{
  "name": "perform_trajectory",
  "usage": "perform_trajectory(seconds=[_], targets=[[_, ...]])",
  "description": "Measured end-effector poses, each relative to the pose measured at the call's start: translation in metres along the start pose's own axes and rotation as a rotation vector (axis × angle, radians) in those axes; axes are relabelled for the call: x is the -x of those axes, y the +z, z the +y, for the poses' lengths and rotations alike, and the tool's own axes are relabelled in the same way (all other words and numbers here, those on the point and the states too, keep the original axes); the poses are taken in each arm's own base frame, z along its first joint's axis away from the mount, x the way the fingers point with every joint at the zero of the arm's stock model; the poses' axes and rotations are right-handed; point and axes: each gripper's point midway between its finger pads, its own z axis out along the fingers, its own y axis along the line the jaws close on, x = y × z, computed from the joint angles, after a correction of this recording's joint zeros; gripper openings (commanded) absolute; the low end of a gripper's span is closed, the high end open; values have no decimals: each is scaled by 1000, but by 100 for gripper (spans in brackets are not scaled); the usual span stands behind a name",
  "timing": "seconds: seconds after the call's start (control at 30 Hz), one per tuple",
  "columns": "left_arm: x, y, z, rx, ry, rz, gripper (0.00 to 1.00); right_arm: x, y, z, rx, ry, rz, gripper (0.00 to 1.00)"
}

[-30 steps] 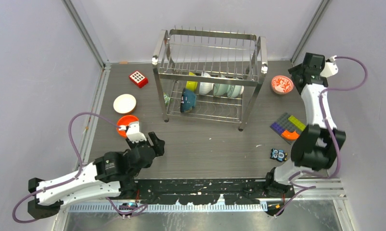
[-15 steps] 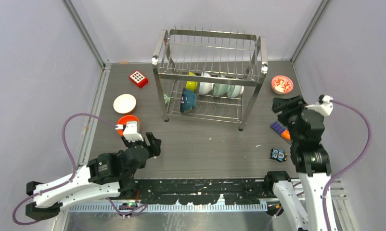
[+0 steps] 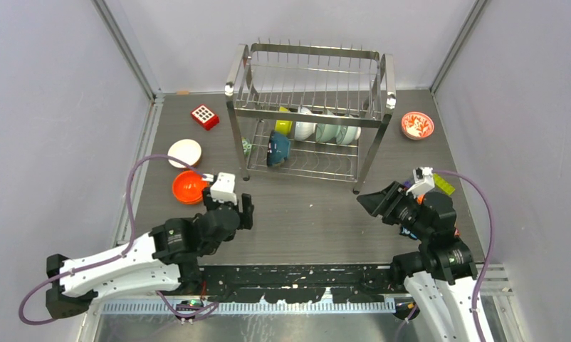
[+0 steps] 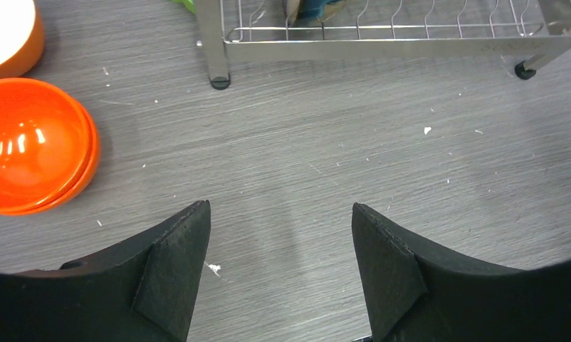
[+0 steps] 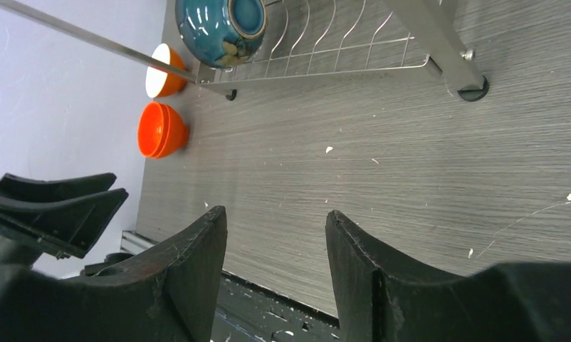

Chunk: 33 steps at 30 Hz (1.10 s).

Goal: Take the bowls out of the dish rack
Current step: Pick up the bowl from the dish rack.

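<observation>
The steel dish rack (image 3: 311,114) stands at the back centre. Its lower tier holds lime-yellow (image 3: 285,122), white (image 3: 304,127) and pale teal (image 3: 327,130) bowls, with a dark blue bowl (image 3: 278,148) on its side below. An orange bowl (image 3: 190,187), a white-lined bowl (image 3: 184,153) and a red-and-white bowl (image 3: 417,125) sit on the table. My left gripper (image 3: 245,210) hovers open and empty right of the orange bowl (image 4: 33,146). In front of the rack's right leg (image 5: 439,35), my right gripper (image 3: 374,201) points left, open and empty.
A red block with white dots (image 3: 205,116) lies left of the rack. Flat toy bricks (image 3: 443,187) show partly behind my right arm. Something small and green (image 3: 245,146) sits by the rack's left leg. Walls close in on three sides.
My right arm has swung from the back right corner to the front and turned left, its jaws narrowing slightly. My left gripper has barely moved, still right of the orange bowl.
</observation>
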Motion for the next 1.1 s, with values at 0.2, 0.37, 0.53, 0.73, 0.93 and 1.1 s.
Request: perform_trajectory(seconds=[0.2, 0.37, 0.53, 0.73, 0.93, 1.1], targets=[[-4, 10, -18, 1, 44, 52, 75, -15, 10, 3, 8, -29, 90, 56], [-5, 11, -19, 7, 32, 63, 74, -36, 21, 6, -3, -121, 194, 55], [-3, 5, -16, -1, -32, 51, 73, -42, 22, 34, 29, -289, 204, 55], [1, -2, -9, -18, -103, 23, 73, -53, 35, 51, 13, -422, 172, 57], [1, -1, -7, -9, -75, 18, 72, -61, 51, 18, -146, -458, 127, 64], [2, 7, -11, 24, 6, 30, 76, -56, 57, -1, -240, -455, 73, 72]])
